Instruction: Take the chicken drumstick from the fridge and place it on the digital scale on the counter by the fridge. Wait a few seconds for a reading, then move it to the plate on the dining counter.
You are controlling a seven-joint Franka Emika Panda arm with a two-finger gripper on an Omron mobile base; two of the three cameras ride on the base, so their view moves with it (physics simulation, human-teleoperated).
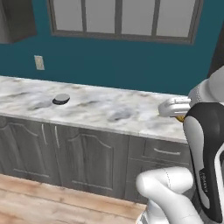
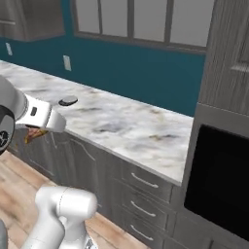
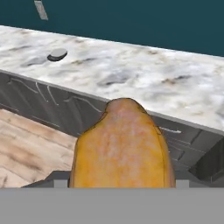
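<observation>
One item in transit: gripper (image 3: 122,186) clamped on the chicken drumstick (image 3: 122,148), held off the marble counter's (image 1: 109,109) front edge. Digital scale (image 3: 57,54) sits far left, about midway between the front and back edges. Recommend carrying level, centring over the disc, then lowering gently

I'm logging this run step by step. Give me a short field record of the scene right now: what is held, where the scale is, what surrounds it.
held item: chicken drumstick, golden orange-brown, large in the hand view
gripper: shut on the drumstick, in front of the counter edge
digital scale: small dark disc on the marble counter, nothing on it
scale position: off to the gripper's left along the counter
backdrop: teal wall with an outlet
below counter: grey cabinets
task stage: drumstick not yet on scale
</observation>
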